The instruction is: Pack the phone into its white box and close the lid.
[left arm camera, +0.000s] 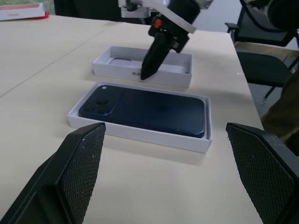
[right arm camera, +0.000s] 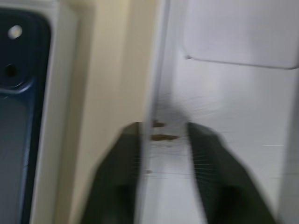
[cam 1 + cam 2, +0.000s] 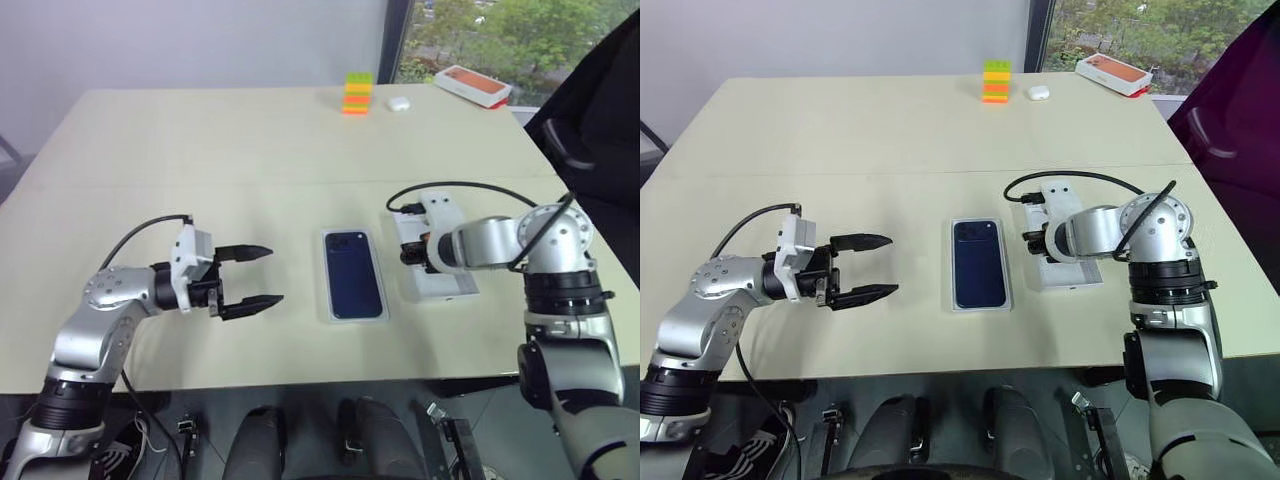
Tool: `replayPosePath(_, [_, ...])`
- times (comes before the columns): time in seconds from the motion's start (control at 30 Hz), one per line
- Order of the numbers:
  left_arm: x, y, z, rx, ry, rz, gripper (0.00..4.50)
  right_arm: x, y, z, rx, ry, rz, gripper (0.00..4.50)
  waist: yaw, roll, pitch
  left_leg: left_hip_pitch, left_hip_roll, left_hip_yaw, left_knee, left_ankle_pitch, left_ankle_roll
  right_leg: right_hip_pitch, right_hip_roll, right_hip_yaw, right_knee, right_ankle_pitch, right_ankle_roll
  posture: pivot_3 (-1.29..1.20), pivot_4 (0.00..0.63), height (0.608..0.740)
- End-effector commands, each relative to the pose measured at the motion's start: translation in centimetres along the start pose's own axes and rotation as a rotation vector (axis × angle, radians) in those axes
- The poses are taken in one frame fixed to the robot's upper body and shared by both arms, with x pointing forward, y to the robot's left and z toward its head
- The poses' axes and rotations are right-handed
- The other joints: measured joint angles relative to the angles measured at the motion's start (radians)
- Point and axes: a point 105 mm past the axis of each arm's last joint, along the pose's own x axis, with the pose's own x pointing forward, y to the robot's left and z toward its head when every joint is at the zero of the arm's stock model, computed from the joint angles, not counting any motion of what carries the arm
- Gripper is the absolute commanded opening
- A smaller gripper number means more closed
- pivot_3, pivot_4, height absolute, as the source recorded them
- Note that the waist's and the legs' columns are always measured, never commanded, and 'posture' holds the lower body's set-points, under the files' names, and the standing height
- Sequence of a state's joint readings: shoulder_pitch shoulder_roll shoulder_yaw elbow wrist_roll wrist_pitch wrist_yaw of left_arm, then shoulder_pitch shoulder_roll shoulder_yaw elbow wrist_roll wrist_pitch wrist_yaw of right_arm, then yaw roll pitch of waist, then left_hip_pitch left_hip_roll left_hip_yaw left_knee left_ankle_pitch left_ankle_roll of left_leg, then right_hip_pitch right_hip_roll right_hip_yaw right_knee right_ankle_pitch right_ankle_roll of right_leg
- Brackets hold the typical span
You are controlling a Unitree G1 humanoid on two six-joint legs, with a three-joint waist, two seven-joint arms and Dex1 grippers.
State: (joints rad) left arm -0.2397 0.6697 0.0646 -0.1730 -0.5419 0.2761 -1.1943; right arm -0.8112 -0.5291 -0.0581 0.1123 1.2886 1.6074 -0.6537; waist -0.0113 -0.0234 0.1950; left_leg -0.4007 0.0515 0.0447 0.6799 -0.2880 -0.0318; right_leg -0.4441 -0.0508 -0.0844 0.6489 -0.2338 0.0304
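The dark navy phone (image 3: 354, 273) lies back up inside the white box (image 3: 326, 292) at the middle of the table. To its right rests the lid (image 3: 452, 286), white inside facing up. My right gripper (image 3: 408, 250) points down at the lid's wall nearest the box and is shut on it; in the right wrist view its fingers (image 2: 117, 172) straddle that thin wall (image 2: 156, 70). Left of the box, a short gap away, my left gripper (image 3: 272, 274) hovers level and open, pointing at the box, its pads (image 1: 70, 177) wide apart with nothing between them.
At the table's (image 3: 200, 150) far edge stand a stack of coloured blocks (image 3: 357, 93), a small white case (image 3: 399, 102) and an orange-topped box (image 3: 473, 85). A black chair (image 3: 590, 130) stands beside the table on the right.
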Motion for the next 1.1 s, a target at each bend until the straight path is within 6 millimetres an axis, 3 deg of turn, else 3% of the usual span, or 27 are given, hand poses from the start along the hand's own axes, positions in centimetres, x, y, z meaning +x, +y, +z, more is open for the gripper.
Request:
replayPosePath(0.03, [-0.2, 0.0, 0.9, 0.040, -0.007, 0.007, 4.39, 0.0, -0.3, -0.4, -0.018, -0.001, -0.034, 0.10, 0.001, 0.000, 0.000, 0.000, 0.000, 0.000, 0.000, 0.000, 0.000, 0.000, 0.000, 0.000, 0.000, 0.000, 0.000, 0.00, 0.150, 0.740])
replayPosePath(0.17, [-0.4, 0.3, 0.8, 0.036, 0.001, 0.021, 4.39, 0.1, -0.3, -0.5, -0.009, -0.012, -0.048, 0.10, 0.001, 0.000, 0.000, 0.000, 0.000, 0.000, 0.000, 0.000, 0.000, 0.000, -0.001, 0.000, 0.000, 0.000, 0.000, 0.00, 0.150, 0.740])
replayPosePath(0.27, [-0.4, 0.5, 0.7, 0.037, 0.000, 0.028, 4.39, -0.3, 0.1, 0.6, 0.020, -0.057, -0.040, 0.10, 0.000, 0.000, 0.000, 0.000, 0.000, 0.000, 0.000, 0.000, 0.000, 0.000, -0.001, 0.000, 0.000, 0.000, 0.000, 0.00, 0.150, 0.740])
replayPosePath(0.47, [-0.7, 1.1, 0.5, 0.030, 0.003, 0.057, 4.39, -2.6, 4.0, 5.2, 0.180, -0.284, 0.271, 0.10, -0.005, 0.001, 0.001, -0.001, 0.002, 0.001, 0.000, 0.000, 0.000, -0.002, 0.002, 0.001, 0.000, 0.000, 0.000, 0.00, 0.150, 0.740])
replayPosePath(0.6, [-1.0, 1.4, 0.5, 0.023, 0.000, 0.073, 4.39, -4.7, 5.0, 7.9, 0.110, -0.433, 0.303, 0.10, -0.002, 0.002, 0.001, -0.005, 0.002, 0.000, 0.000, 0.000, 0.000, -0.006, 0.003, 0.001, 0.000, 0.001, -0.001, 0.00, 0.150, 0.740])
replayPosePath(0.7, [-1.2, 1.7, 0.5, 0.014, -0.005, 0.089, 4.39, -6.1, 7.1, 9.2, 0.116, -0.527, 0.461, 0.10, -0.001, 0.002, 0.001, -0.007, 0.002, 0.001, 0.000, 0.000, 0.000, -0.008, 0.003, 0.001, 0.000, 0.001, -0.001, 0.00, 0.150, 0.740])
replayPosePath(0.83, [-1.6, 2.4, 0.8, -0.011, -0.021, 0.124, 4.39, -9.0, 10.6, 10.6, 0.344, -0.589, 0.911, 0.10, -0.004, 0.002, 0.001, -0.008, 0.002, 0.002, -0.001, -0.001, 0.001, -0.010, 0.002, 0.002, 0.000, 0.001, -0.001, 0.00, 0.150, 0.740])
replayPosePath(0.9, [-1.7, 2.7, 0.9, -0.025, -0.031, 0.141, 4.39, -9.8, 11.1, 10.9, 0.462, -0.574, 1.050, 0.10, -0.003, 0.002, 0.001, -0.008, 0.003, 0.002, 0.000, -0.001, 0.001, -0.010, 0.003, 0.002, 0.001, 0.001, -0.001, 0.00, 0.150, 0.740])
replayPosePath(1.0, [-2.6, 3.7, 1.4, -0.081, -0.057, 0.212, 4.39, -10.5, 12.4, 9.3, 0.533, -0.469, 1.274, 0.10, 0.000, 0.002, 0.001, -0.007, 0.004, 0.002, 0.000, -0.001, 0.001, -0.010, 0.002, 0.002, 0.001, 0.001, -0.001, 0.00, 0.150, 0.740])
replayPosePath(1.1, [-3.4, 4.2, 2.2, -0.143, -0.101, 0.252, 4.39, -9.5, 12.7, 7.8, 0.582, -0.411, 1.326, 0.10, -0.003, 0.002, 0.001, -0.007, 0.005, 0.003, 0.000, -0.001, 0.001, -0.009, 0.001, 0.002, 0.000, 0.001, -0.001, 0.00, 0.150, 0.740])
